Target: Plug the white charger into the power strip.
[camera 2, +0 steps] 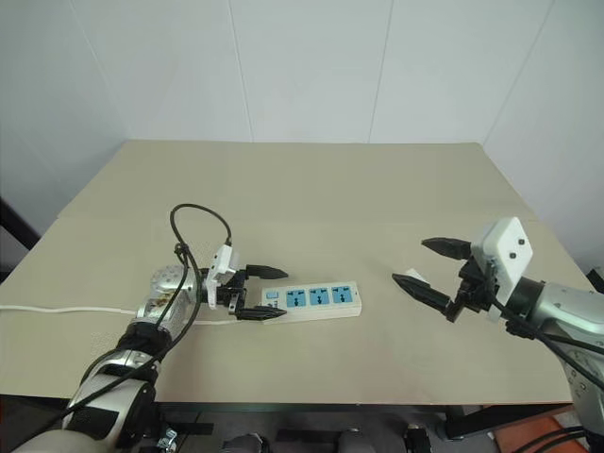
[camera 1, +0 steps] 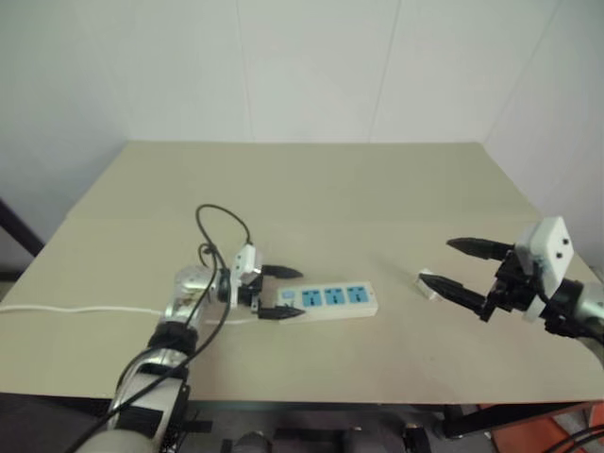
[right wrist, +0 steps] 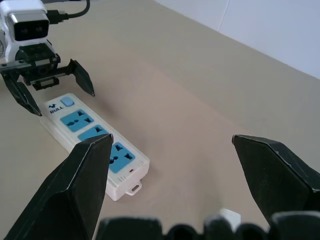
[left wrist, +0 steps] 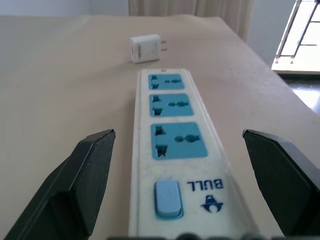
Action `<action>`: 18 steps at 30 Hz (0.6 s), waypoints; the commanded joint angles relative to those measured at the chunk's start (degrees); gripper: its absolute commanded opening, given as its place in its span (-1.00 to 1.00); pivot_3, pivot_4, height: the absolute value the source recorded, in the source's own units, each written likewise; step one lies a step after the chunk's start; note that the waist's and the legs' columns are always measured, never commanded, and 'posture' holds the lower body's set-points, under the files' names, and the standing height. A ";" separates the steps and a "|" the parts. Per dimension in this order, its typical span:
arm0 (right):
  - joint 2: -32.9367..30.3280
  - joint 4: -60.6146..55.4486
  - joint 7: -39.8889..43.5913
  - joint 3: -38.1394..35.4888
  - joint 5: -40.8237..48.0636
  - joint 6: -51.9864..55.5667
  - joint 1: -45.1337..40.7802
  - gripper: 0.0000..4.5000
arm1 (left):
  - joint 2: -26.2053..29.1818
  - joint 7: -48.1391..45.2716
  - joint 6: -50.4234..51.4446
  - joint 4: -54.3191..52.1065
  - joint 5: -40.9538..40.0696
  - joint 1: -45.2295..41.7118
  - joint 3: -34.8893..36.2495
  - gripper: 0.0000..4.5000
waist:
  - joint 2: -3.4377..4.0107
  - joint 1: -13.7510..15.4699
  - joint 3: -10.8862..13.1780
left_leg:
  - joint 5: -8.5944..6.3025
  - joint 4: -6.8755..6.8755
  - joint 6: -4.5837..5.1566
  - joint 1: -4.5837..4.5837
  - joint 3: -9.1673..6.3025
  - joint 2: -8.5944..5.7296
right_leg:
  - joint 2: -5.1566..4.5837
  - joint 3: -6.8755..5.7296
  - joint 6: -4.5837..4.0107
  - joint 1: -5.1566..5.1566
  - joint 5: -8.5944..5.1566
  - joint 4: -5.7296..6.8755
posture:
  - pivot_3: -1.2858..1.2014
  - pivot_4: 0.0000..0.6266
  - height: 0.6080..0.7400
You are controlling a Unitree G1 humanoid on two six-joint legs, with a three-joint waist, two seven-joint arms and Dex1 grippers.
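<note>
Beige table (white power strip on top) against white walls

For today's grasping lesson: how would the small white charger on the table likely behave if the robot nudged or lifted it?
The white charger looks small and boxy, so it is probably light and would slide, not roll. Its smooth casing may slip between jaws. It lies on a flat side with the prongs level, so it should not tip.
</note>
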 commanded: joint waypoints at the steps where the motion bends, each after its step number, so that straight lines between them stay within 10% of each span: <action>1: -0.96 -1.34 0.06 -2.46 1.14 0.59 -0.23 1.00 | 1.84 -0.83 1.08 -2.91 -2.09 1.05 1.35 0.98 | 0.00 -0.05 0.00 | 0.00 0.00 0.00 0.02 0.00 0.01 | 0.00 0.00 0.00 0.00 0.00 0.01 | 0.03 -0.52 1.00; 18: -1.37 -1.55 0.24 -2.19 2.54 2.39 -2.59 1.00 | -0.56 2.81 -6.70 7.37 2.13 3.19 -0.52 0.98 | 0.01 0.21 0.00 | 0.00 0.00 0.00 0.01 0.00 0.00 | 0.00 -0.01 0.00 0.01 0.00 -0.02 | 0.03 -0.52 1.00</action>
